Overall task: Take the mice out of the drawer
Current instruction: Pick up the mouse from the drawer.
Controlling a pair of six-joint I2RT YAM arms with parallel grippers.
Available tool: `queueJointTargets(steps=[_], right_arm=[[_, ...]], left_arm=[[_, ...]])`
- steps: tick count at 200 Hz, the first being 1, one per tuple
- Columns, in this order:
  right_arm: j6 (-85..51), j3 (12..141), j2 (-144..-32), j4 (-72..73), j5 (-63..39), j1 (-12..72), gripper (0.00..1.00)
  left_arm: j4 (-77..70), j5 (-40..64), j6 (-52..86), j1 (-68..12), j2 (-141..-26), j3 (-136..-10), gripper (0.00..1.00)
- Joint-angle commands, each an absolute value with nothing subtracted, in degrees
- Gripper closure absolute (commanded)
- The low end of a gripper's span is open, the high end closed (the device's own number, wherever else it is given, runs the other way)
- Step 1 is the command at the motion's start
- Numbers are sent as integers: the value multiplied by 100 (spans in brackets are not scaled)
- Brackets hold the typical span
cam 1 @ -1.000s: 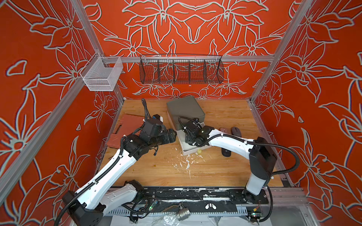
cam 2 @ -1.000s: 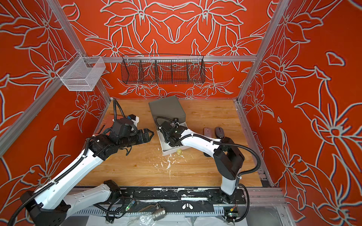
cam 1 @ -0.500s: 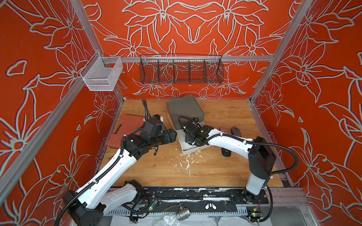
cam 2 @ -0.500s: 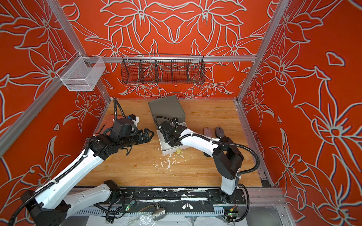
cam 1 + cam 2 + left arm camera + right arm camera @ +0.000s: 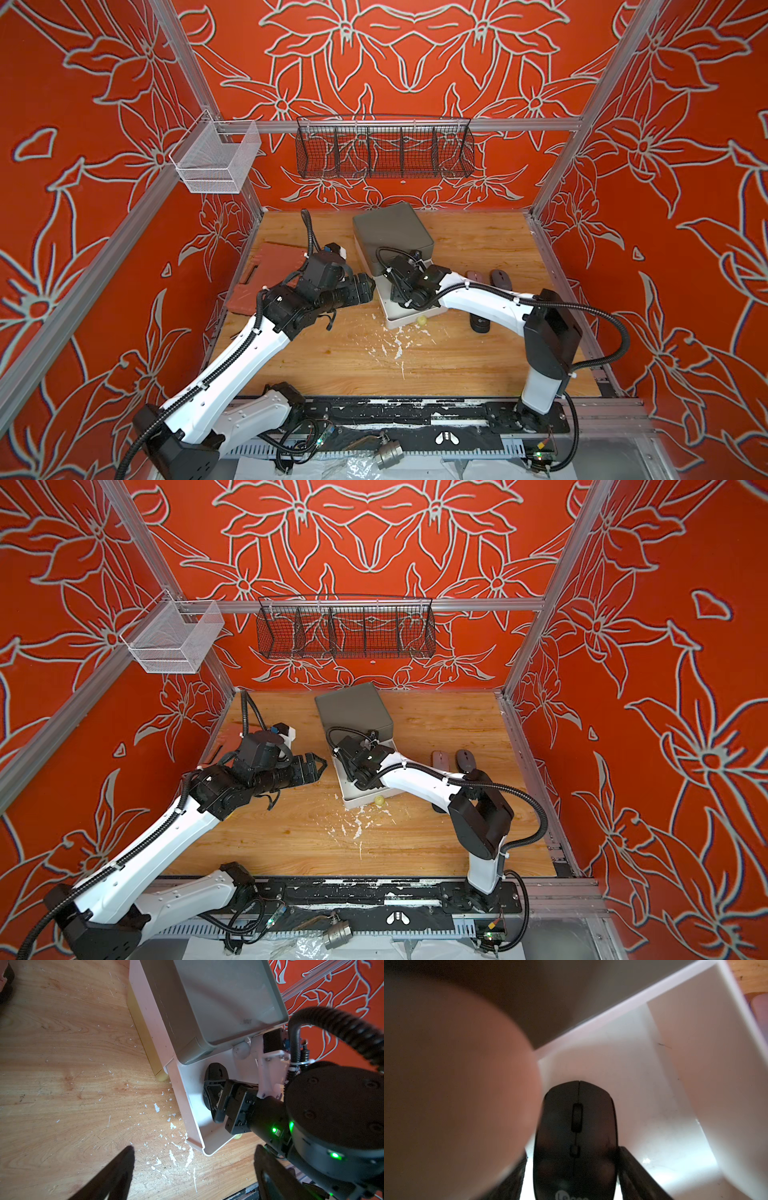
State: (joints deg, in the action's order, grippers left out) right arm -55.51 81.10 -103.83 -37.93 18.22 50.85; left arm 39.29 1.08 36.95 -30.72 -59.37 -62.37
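Right gripper down in the white drawer, fingers astride a black mouse — clamped or just short of it, I can't tell.
Risk: the shell looks smooth and tapered, so a hold near its tail may squirt it against the drawer wall. Left gripper hangs spread wide over the tabletop. Versus a second back — both arms nearly unmoved, pink mouse and grey mouse outside as before.
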Motion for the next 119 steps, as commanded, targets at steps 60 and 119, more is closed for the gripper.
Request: queueJointTargets(steps=[60, 119], right_arm=[[-5733, 8127, -10515, -4040, 1699, 5107, 39], [-5645, 8109, -10050, -3973, 1767, 5106, 40]], left_arm=[[3867, 26, 3713, -3085, -5854, -6416, 12], [3885, 43, 3694, -3085, -5836, -6486, 12]])
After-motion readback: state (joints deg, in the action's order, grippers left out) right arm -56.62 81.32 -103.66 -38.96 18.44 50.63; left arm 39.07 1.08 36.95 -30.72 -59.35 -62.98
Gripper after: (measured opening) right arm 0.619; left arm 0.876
